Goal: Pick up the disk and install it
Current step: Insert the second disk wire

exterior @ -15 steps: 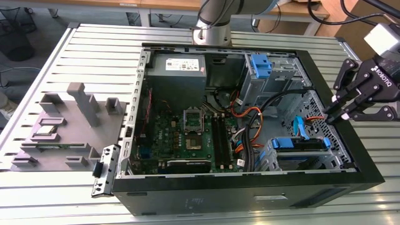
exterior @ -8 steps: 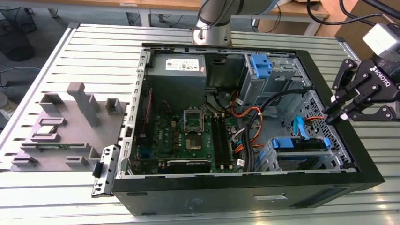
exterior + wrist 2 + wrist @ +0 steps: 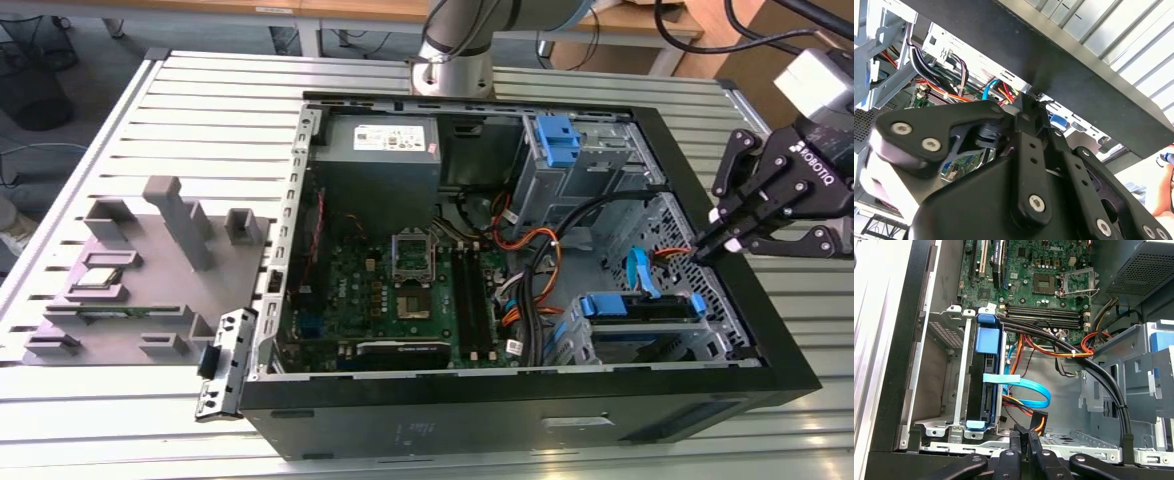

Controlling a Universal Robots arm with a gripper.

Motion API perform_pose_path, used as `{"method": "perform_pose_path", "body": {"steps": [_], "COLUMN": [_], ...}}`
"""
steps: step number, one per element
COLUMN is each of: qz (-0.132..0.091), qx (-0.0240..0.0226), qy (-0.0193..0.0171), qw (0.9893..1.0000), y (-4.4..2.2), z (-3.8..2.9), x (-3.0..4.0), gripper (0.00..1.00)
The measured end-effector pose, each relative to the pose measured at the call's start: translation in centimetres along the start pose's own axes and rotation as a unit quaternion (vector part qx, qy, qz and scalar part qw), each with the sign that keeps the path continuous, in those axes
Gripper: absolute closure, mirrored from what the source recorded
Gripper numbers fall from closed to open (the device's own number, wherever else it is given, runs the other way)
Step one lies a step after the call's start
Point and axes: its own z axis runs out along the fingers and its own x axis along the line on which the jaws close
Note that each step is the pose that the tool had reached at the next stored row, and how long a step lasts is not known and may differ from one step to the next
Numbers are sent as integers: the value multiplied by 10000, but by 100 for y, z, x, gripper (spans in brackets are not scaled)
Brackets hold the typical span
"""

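Clenched end effector [image 3: 1023, 444] holding black cable connector at case [image 3: 787, 370] rim, disk [image 3: 985, 385] seated in bay, blue cable [image 3: 1026, 392] beside it

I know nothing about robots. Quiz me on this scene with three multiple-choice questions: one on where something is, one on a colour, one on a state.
1. Where is the gripper in the exterior view?
A. Deep inside the case
B. Above the computer case's edge, at the exterior view's right
C. At the exterior view's far left

2. What colour is the flat cable looping beside the drive cage?
A. Green
B. White
C. Blue

3. How does the computer case stand?
A. Side open
B. Closed
C. Wrapped up

Answers:
1. B, its fingers hang over the right rim.
2. C, the first wrist view shows a light blue band.
3. A, the boards and wiring lie bare.
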Motion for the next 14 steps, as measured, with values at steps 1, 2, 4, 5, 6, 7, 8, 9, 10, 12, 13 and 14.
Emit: {"method": "perform_pose_path", "body": {"steps": [1, 2, 4, 5, 6, 7, 8, 9, 10, 12, 13, 14], "qz": [0, 0, 0, 0, 0, 0, 0, 0, 0, 0, 0, 0], "qx": [0, 0, 0, 0, 0, 0, 0, 0, 0, 0, 0, 0], "qy": [0, -1, -1, -1, -1, 0, 0, 0, 1, 1, 1, 1], "qw": [10000, 10000, 10000, 10000, 10000, 10000, 10000, 10000, 10000, 10000, 10000, 10000], "y": [0, 0, 0, -1, -1, -1, -1, -1, -1, -1, -1, -1], "z": [0, 1, 1, 1, 2, 2, 2, 2, 1, 2, 2, 1], "x": [0, 0, 0, 0, 0, 0, 0, 0, 0, 0, 0, 0], "gripper": [82, 82, 82, 82, 82, 82, 82, 82, 82, 82, 82, 82]}}
